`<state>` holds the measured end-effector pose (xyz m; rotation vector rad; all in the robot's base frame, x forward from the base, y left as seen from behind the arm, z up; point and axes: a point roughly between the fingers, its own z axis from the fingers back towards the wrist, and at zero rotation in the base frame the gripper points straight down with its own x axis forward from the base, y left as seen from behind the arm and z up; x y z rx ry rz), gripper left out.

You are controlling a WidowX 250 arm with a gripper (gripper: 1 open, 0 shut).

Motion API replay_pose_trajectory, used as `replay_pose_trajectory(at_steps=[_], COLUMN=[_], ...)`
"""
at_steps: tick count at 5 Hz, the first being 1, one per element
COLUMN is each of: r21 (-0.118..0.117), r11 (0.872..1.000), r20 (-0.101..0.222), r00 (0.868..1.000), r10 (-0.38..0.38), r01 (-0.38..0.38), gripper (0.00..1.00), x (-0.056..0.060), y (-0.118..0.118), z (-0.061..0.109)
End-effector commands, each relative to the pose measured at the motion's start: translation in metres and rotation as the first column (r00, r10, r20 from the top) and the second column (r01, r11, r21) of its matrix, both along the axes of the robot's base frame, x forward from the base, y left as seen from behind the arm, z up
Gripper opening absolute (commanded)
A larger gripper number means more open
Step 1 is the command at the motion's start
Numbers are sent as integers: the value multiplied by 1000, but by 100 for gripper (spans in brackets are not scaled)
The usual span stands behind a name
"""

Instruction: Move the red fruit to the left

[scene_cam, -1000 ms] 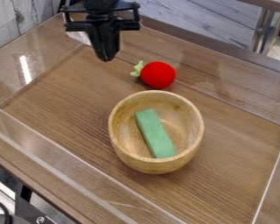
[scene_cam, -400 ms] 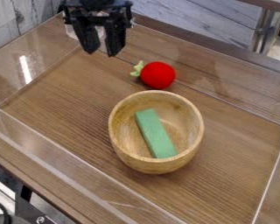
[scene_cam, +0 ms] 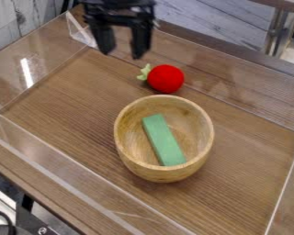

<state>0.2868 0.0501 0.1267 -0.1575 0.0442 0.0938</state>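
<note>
The red fruit (scene_cam: 165,77) is a small matte ball with a green leafy stem on its left side, lying on the wooden table just beyond the bowl. My gripper (scene_cam: 122,46) hangs above and to the left of it, near the back of the table. Its two black fingers stand apart with nothing between them. The gripper does not touch the fruit.
A round wooden bowl (scene_cam: 198,115) sits in the middle of the table with a green rectangular block (scene_cam: 163,139) lying inside. Clear plastic walls (scene_cam: 33,64) surround the wooden surface on all sides.
The gripper's fingers have spread from shut to open, and the gripper has shifted a little to the right. The fruit and bowl have not moved.
</note>
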Motion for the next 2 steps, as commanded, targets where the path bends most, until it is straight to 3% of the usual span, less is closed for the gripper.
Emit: replay_pose_trajectory(at_steps=[1,2], r21=[28,46], r11=[999,995], r20=[54,78], r00=[998,993], r10=[-30,-89], r01=[29,86], gripper=[100,100], x=[17,40], y=[-22,-42], z=[-7,-28])
